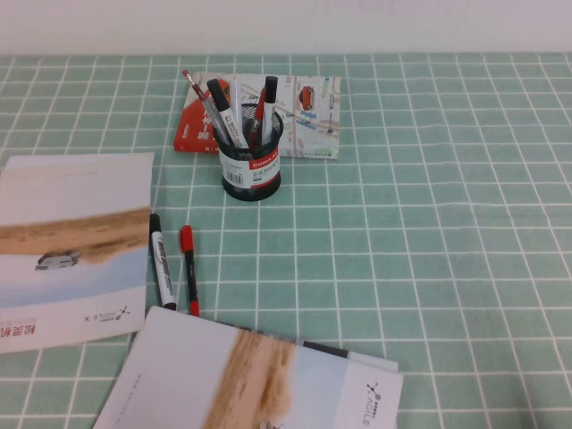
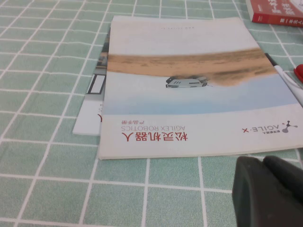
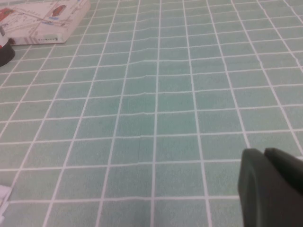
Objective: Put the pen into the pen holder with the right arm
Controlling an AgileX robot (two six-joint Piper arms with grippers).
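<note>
The pen (image 1: 189,268), with a red cap and a thin dark barrel, lies on the green checked cloth in the high view. It is just right of a thicker white marker (image 1: 161,261). Its red cap shows at the edge of the left wrist view (image 2: 299,73). The black mesh pen holder (image 1: 251,152) stands upright farther back and holds several pens. Its dark base shows at the edge of the right wrist view (image 3: 4,53). Neither arm shows in the high view. My left gripper (image 2: 262,163) is shut and empty beside a brochure. My right gripper (image 3: 262,153) is shut and empty over bare cloth.
A brochure (image 1: 71,241) lies at the left, and another (image 1: 259,375) lies at the front, close to the pen's end. A book with a red and map-patterned cover lies behind the holder. Open cloth fills the right half.
</note>
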